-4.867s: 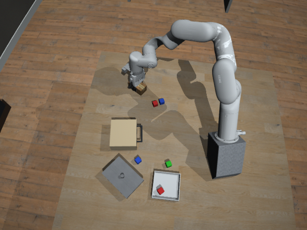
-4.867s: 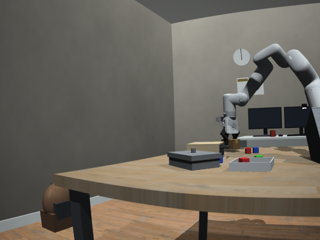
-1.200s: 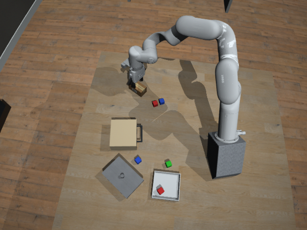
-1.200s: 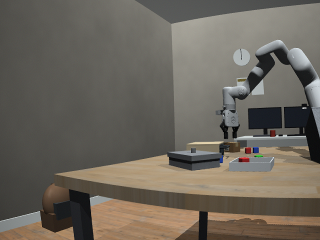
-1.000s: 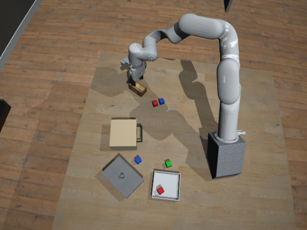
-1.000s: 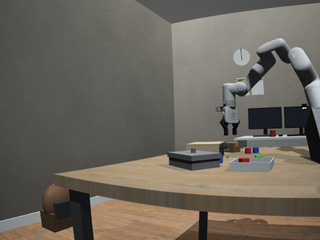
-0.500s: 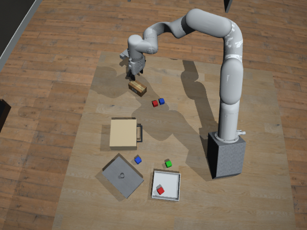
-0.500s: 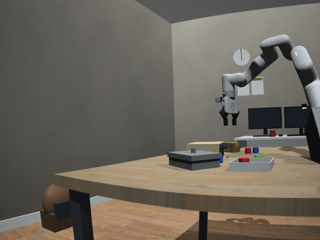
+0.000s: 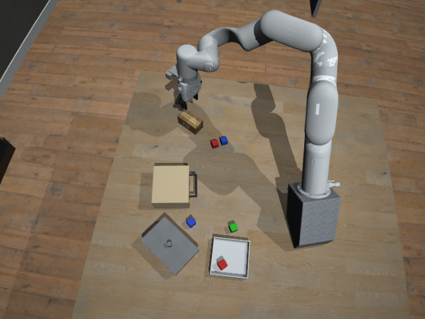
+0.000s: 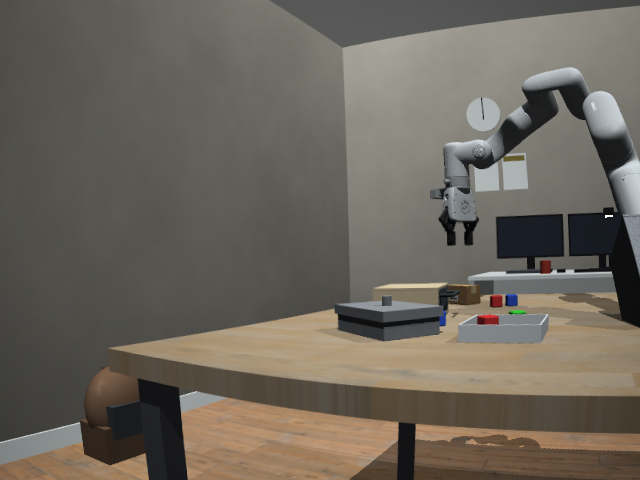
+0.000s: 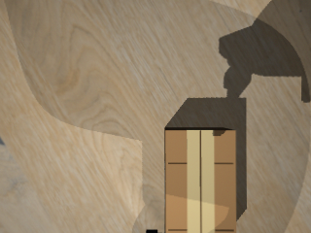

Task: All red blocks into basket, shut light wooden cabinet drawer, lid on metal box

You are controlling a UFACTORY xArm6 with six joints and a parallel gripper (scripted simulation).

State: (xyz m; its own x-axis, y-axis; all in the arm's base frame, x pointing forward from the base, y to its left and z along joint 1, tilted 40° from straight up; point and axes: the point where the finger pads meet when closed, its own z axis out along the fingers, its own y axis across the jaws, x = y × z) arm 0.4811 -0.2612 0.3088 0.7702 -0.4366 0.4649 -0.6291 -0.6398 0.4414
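My gripper (image 9: 186,100) hangs open and empty high above the table, just behind a brown cardboard box (image 9: 190,121), which also fills the lower part of the wrist view (image 11: 200,180). A red block (image 9: 214,143) lies beside a blue block (image 9: 223,140) at mid-table. Another red block (image 9: 222,264) lies inside the white basket (image 9: 229,256). The light wooden cabinet (image 9: 170,185) has its drawer shut, handle to the right. The grey metal box (image 9: 169,244) has its lid on, knob up.
A blue block (image 9: 190,222) lies between the cabinet and the metal box. A green block (image 9: 233,226) lies just behind the basket. The robot base (image 9: 313,214) stands at the right.
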